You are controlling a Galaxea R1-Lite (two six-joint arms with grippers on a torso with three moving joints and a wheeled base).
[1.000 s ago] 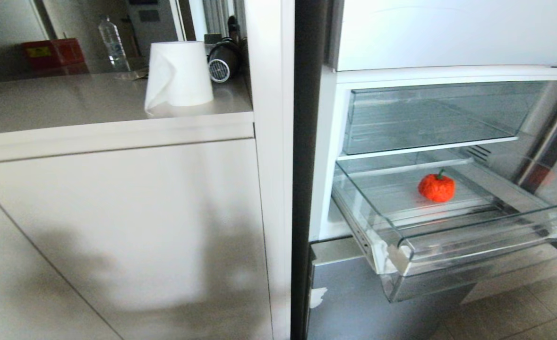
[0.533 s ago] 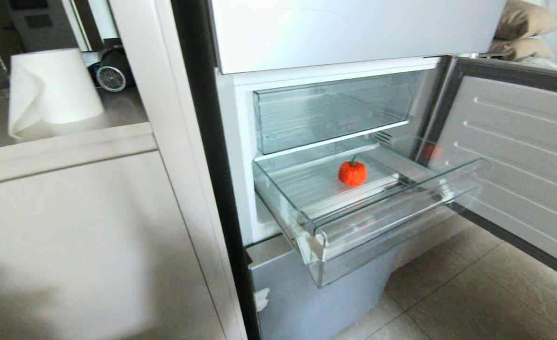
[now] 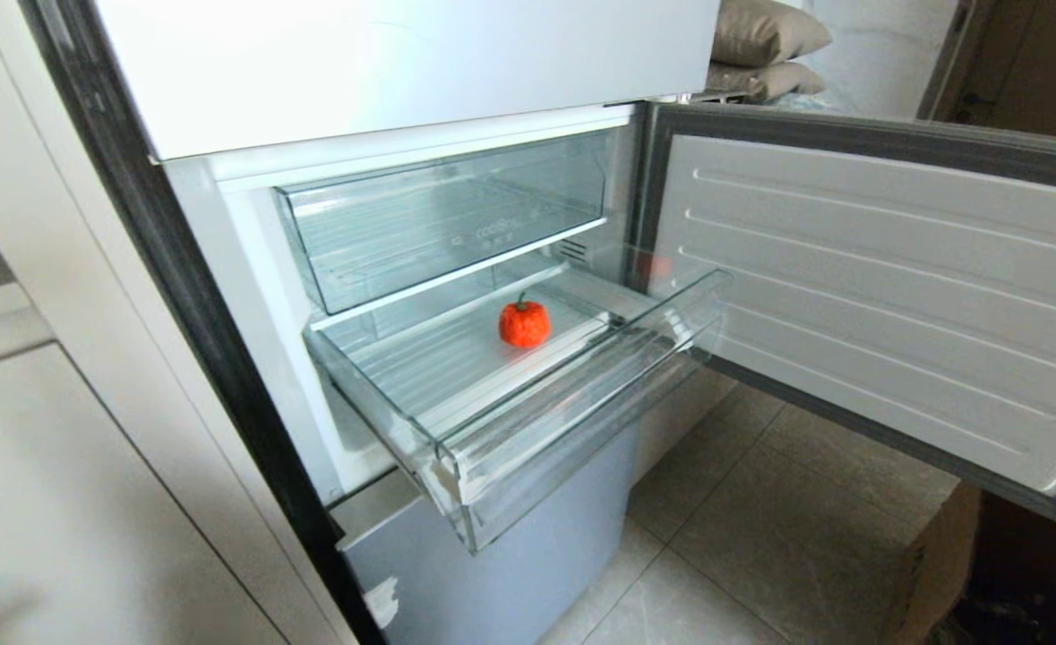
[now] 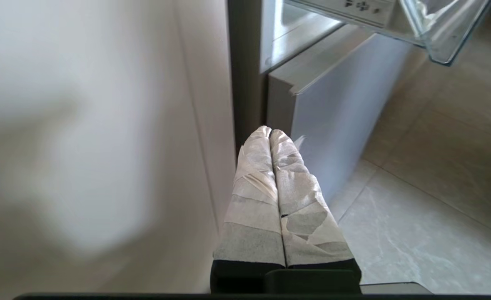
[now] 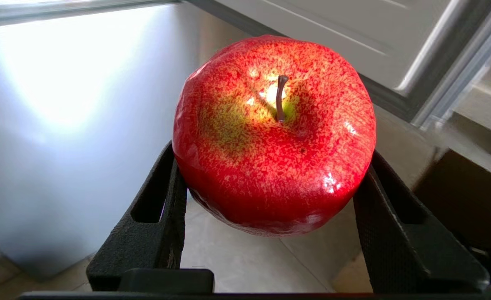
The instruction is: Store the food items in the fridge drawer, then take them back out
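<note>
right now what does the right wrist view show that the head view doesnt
Only the right wrist view shows the right gripper, its black fingers shut on a red apple held above the floor, stem toward the camera.

Only the head view shows the pulled-out fridge drawer with a small red tomato-like item lying inside it, the clear drawer above, and pillows beyond the fridge.

Both show the open fridge door and the tiled floor. Neither arm appears in the head view.
</note>
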